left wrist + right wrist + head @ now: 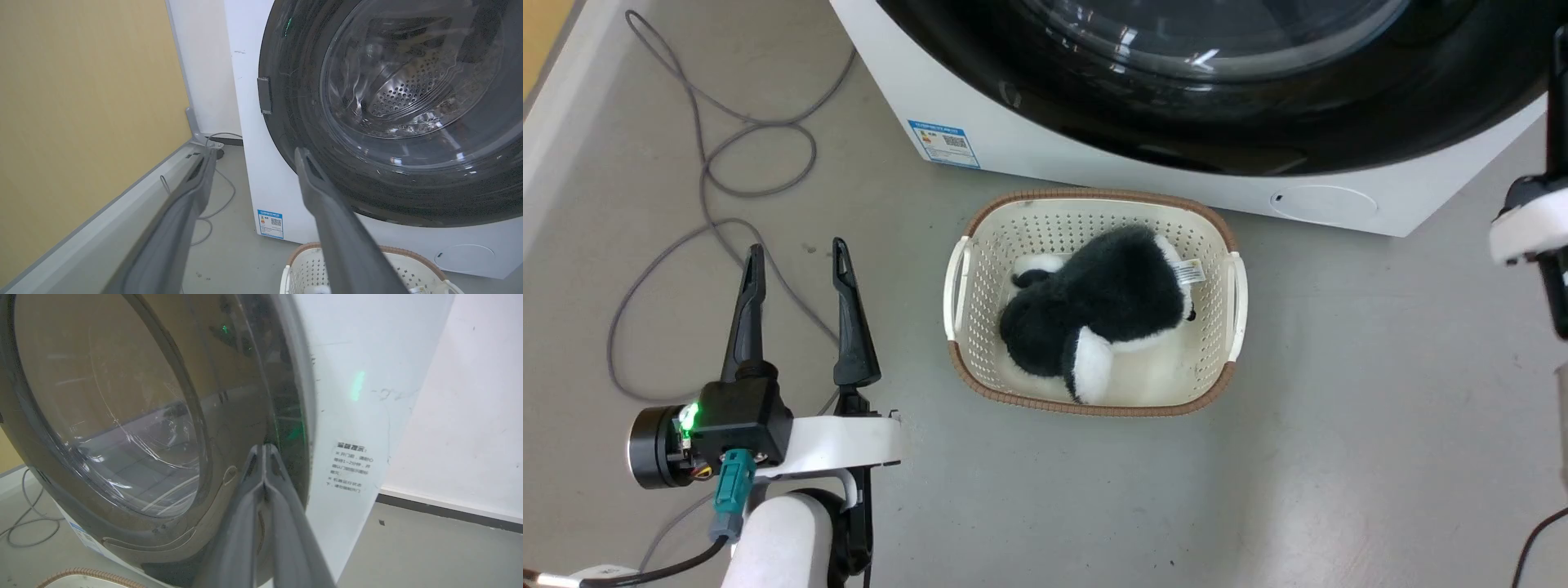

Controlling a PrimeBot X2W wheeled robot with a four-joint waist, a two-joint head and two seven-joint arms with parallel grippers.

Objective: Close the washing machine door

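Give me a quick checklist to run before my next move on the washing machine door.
1. Seating: washing machine door flush against the washing machine: cannot tell; latch cannot tell.
2. Pushing arm: right pincer shut, tips at the door's black rim: ok; contact cannot tell.
3. Other arm: left pincer open, empty, away from the door: ok.
4. Floor: basket with plush toy in front of the machine, below the door: ok.

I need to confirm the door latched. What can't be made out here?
- Head view: the washing machine door is cut off by the top edge.
- Right wrist view: whether the shut right gripper touches the door; reflections mask any gap.
- Left wrist view: blue sticker text, too small.
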